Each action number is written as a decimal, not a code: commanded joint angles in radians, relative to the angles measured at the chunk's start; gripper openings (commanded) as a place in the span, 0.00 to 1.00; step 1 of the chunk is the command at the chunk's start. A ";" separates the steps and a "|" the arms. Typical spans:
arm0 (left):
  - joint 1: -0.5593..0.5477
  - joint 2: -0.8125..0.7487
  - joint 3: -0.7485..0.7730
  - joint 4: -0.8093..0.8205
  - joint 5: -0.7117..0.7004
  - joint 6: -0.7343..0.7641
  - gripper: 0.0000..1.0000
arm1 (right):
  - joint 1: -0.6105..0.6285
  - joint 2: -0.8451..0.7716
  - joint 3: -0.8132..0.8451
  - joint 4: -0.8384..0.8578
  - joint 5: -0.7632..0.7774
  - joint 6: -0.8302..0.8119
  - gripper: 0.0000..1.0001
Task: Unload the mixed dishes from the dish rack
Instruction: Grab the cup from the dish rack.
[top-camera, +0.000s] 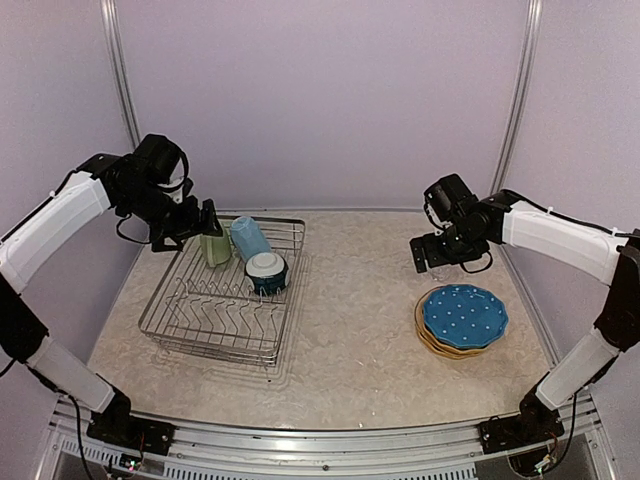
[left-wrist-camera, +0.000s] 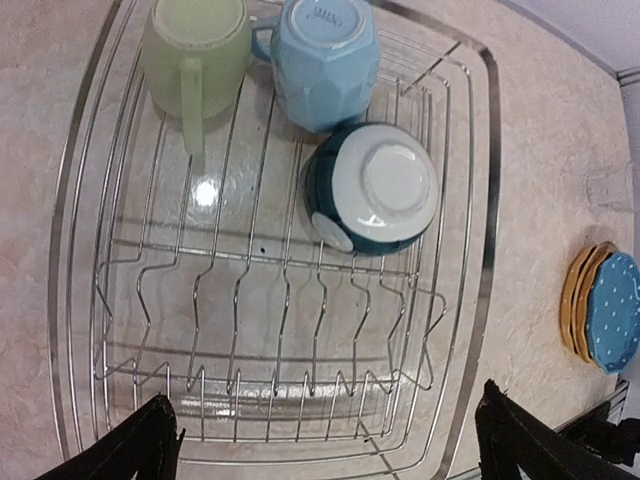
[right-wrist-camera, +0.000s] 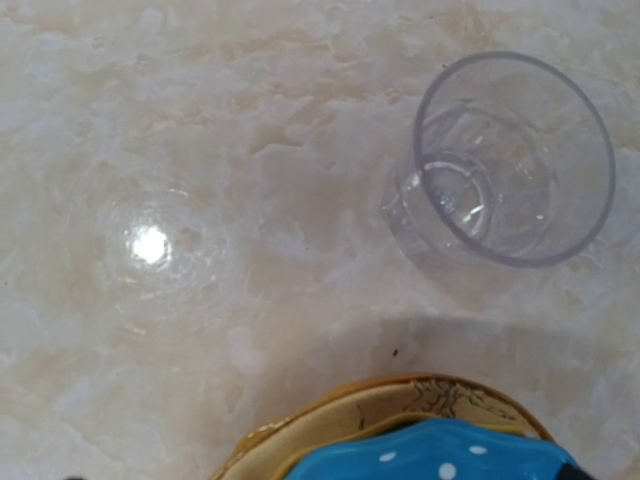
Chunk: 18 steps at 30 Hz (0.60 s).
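The dish rack (top-camera: 180, 330) stands left of centre and holds a light green mug (top-camera: 214, 248), a light blue mug (top-camera: 248, 238) and an upturned dark-teal bowl (top-camera: 267, 272). All three show in the left wrist view: green mug (left-wrist-camera: 195, 50), blue mug (left-wrist-camera: 325, 60), bowl (left-wrist-camera: 375, 190), rack (left-wrist-camera: 480, 300). My left gripper (top-camera: 207, 218) is open and empty, hovering over the rack by the green mug. The plates are stacked at the right, blue dotted plate (top-camera: 465, 313) on top. The clear glass (right-wrist-camera: 510, 160) stands upright on the table beyond the stack. My right gripper (top-camera: 422, 252) hovers above it, open.
The stack's lower plates show orange-yellow rims (right-wrist-camera: 340, 420) under the blue plate (right-wrist-camera: 440, 455). The stack also shows in the left wrist view (left-wrist-camera: 610, 310). The rack's front prong rows (left-wrist-camera: 280, 330) hold nothing. Lilac walls close the back and sides.
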 joint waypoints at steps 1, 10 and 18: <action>0.061 0.059 0.075 0.133 0.086 0.063 0.99 | 0.019 -0.002 0.032 -0.025 0.031 0.021 1.00; 0.085 0.285 0.219 0.215 0.108 0.098 0.98 | 0.019 -0.021 0.070 -0.025 0.048 0.010 1.00; 0.051 0.487 0.372 0.211 -0.015 0.088 0.96 | 0.022 -0.071 0.057 -0.001 0.037 0.011 1.00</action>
